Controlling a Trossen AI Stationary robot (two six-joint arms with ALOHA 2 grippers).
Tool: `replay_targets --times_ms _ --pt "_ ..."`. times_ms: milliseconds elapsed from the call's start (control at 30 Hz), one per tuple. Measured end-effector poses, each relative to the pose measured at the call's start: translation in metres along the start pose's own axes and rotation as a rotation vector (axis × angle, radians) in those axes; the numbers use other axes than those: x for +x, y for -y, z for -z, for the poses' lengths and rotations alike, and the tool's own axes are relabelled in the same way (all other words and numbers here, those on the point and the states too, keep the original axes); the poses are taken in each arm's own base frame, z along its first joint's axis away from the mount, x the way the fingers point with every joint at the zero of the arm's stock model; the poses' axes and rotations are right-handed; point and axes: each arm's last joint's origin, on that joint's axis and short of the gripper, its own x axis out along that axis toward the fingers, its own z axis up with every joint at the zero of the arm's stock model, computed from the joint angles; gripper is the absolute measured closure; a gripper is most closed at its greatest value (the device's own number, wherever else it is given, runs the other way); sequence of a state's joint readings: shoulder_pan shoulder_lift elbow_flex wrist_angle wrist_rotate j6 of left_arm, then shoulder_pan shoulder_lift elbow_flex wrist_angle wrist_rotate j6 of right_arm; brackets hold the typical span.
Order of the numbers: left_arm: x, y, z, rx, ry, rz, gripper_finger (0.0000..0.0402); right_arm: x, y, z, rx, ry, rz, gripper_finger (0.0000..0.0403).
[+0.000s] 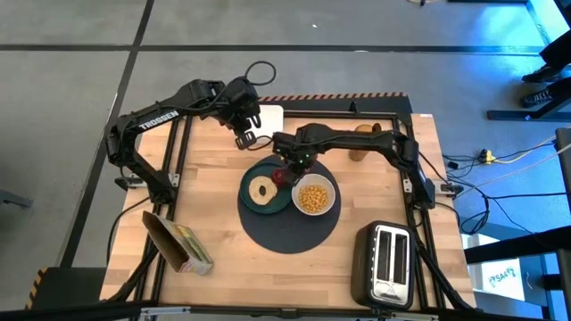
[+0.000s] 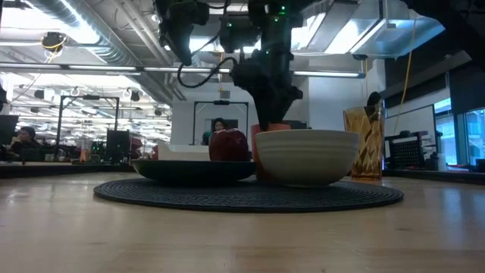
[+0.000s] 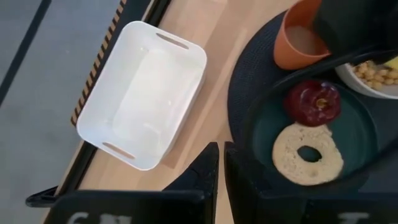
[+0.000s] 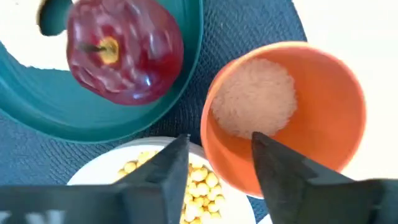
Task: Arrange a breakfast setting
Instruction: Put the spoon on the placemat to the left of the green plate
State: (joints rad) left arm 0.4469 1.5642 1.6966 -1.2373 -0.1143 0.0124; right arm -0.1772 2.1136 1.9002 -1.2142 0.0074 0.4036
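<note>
A dark round mat [image 1: 290,234] lies mid-table. On it stand a teal plate [image 1: 278,201] with a bagel [image 1: 261,190] and a red fruit [image 1: 284,176], and a white bowl [image 1: 334,193] of yellow cereal [image 1: 311,197]. A small orange cup [image 4: 292,106] stands upright at the mat's far edge, behind the bowl. My right gripper [image 4: 217,140] points down over the cup and is open. One finger is inside the cup and one outside, with its near wall between them untouched. My left gripper [image 3: 221,163] hangs shut and empty above the table, left of the mat.
A white bin [image 1: 268,116] sits at the far edge, below my left gripper's reach. An amber-brown container [image 1: 361,143] stands far right of the cup. A toaster [image 1: 385,263] is at the near right and a cereal box [image 1: 178,245] at the near left.
</note>
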Motion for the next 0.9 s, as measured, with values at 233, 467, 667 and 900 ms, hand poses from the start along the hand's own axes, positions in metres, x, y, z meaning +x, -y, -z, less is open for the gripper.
replay_targets --times_ms 233,467,667,900 --pt "0.000 -0.003 0.000 -0.007 -0.001 -0.036 0.0383 -0.044 0.000 -0.006 -0.047 0.084 -0.023 0.0185" --pt "-0.011 -0.009 0.005 -0.046 0.021 -0.022 0.0383 -0.084 0.037 0.002 -0.030 0.078 0.125 0.0180" --pt "-0.039 -0.021 0.014 -0.101 0.131 -0.001 0.0383 -0.131 0.110 0.019 0.117 0.096 0.223 0.0180" --pt "-0.052 -0.018 0.016 -0.126 0.202 0.033 0.0383 -0.173 0.189 0.042 0.347 0.186 0.212 0.0180"
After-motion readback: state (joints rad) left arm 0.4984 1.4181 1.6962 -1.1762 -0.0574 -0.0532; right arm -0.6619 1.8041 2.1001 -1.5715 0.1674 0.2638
